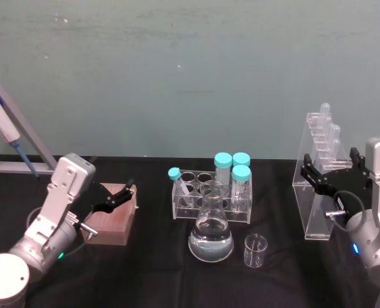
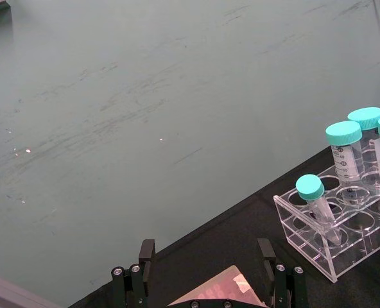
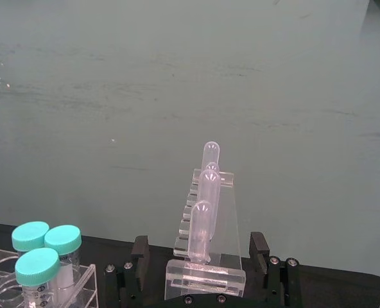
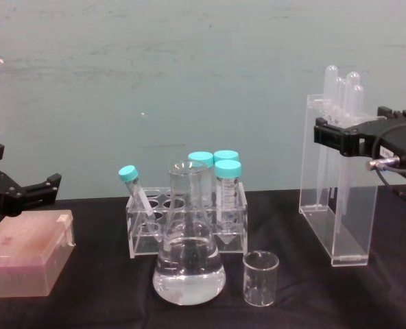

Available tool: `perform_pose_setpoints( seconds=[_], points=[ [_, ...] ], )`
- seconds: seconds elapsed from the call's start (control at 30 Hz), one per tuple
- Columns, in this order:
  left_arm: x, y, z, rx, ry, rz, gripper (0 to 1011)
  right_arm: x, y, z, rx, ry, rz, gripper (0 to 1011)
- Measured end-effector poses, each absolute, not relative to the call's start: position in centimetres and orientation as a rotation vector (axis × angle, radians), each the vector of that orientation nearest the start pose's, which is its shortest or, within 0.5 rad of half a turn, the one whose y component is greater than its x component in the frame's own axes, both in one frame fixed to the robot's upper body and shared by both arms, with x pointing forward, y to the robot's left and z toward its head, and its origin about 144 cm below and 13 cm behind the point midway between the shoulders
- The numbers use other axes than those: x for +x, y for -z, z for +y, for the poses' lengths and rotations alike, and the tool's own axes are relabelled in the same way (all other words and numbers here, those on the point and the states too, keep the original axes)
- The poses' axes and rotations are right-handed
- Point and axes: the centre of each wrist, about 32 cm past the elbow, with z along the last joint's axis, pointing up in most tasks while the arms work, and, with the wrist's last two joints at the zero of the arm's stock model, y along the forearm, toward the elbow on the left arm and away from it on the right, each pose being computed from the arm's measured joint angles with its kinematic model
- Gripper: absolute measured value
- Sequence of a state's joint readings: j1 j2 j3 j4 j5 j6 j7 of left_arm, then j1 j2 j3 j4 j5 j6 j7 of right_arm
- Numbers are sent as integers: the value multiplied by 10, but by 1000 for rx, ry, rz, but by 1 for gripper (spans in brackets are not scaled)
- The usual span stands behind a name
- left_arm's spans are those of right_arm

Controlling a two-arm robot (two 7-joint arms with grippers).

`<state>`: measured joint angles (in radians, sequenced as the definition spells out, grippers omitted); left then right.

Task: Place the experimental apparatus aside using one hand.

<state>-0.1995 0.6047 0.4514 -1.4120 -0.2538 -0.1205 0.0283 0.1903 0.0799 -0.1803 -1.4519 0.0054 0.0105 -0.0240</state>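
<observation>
Black bench [image 1: 151, 276], right edge: right pincer [image 1: 329, 168] spread astride pipette stand [image 1: 315, 208], prob. lined up to clamp it; left pincer [image 1: 122, 194] released over pink box [image 1: 113, 224].

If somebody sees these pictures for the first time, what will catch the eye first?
First the conical flask of clear liquid at front centre, with a small beaker to its right and a rack of teal-capped tubes behind. Then the tall pipette stand on the right, which the open right gripper straddles. On the left, the open left gripper hangs over a pinkish box.
</observation>
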Motion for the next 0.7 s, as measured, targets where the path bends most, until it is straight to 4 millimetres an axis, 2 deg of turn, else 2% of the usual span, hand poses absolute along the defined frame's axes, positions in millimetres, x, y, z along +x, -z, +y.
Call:
perform_pose_setpoints(
  seconds=[0.7],
  points=[
    [489, -1140, 310, 305, -1248, -285, 1000, 516, -1166, -193, -32, 1434, -110, 1000]
  ],
)
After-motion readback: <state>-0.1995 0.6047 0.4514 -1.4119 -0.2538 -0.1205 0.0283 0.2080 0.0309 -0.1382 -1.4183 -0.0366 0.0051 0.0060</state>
